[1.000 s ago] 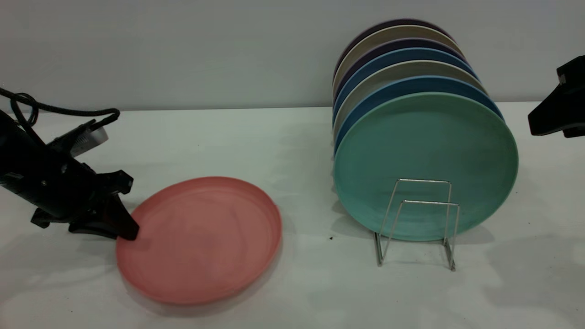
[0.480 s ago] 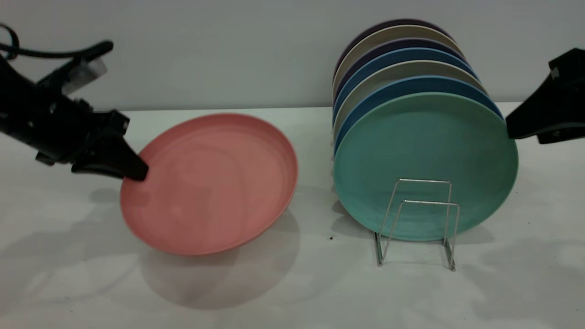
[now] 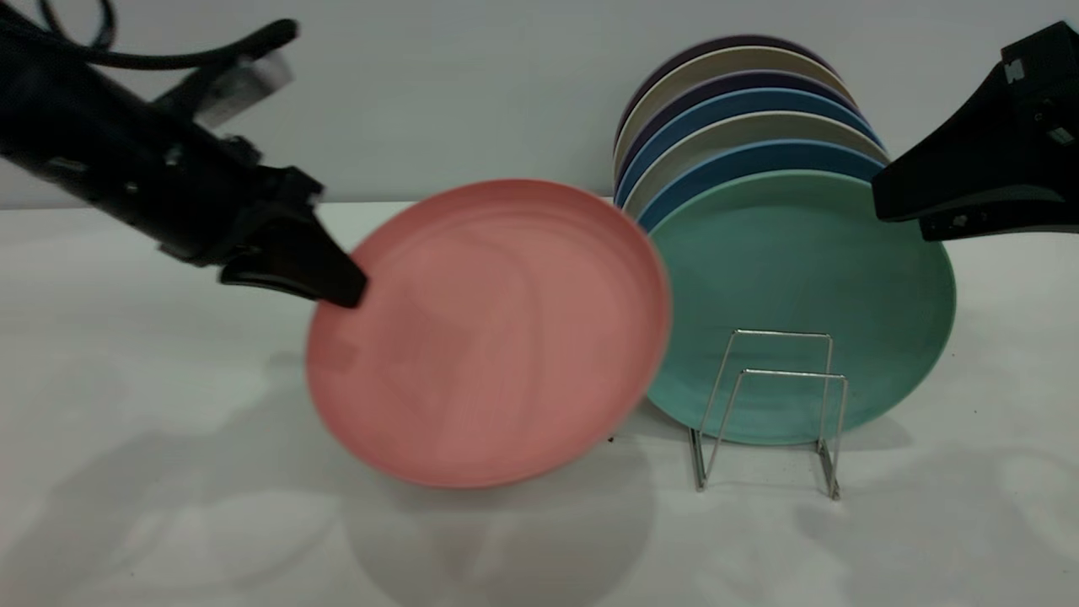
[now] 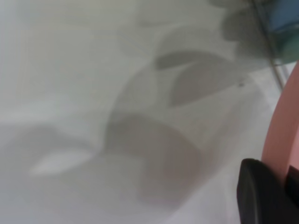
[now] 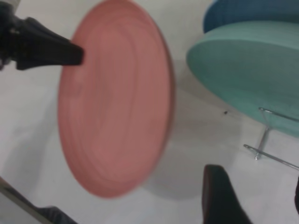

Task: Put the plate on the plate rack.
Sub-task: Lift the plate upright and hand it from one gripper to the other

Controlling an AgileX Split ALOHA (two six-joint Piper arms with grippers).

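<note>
1. The left claw [image 3: 341, 291] was clamped on the left rim of the plate [image 3: 493, 333], holding it clear of the surface [image 3: 152, 472] and tilted nearly upright, its hollow face turned toward the near side.
2. The plate hung left of the plate rack [image 3: 771, 405], its right edge overlapping the green plate [image 3: 809, 278] in the exterior view; whether the two touched could not be told.
3. The green plate stood foremost in a row of upright plates [image 3: 742, 110] that ran toward the far wall. The near loops of the plate rack in front of it were unfilled.
4. The right claw [image 3: 885, 202] hovered above and right of the green plate, holding nothing. Its fingers appeared spread in the right wrist view, though only partly shown.
5. Risk: the grip was at one rim only, so the plate could pivot or slip out under its own weight.
6. Risk: a sideways sweep to the right could strike the green plate and topple the row, or nudge the light plate rack out of place.
7. Risk: lowering the plate off line could land its rim on a wire, not between the loops.
</note>
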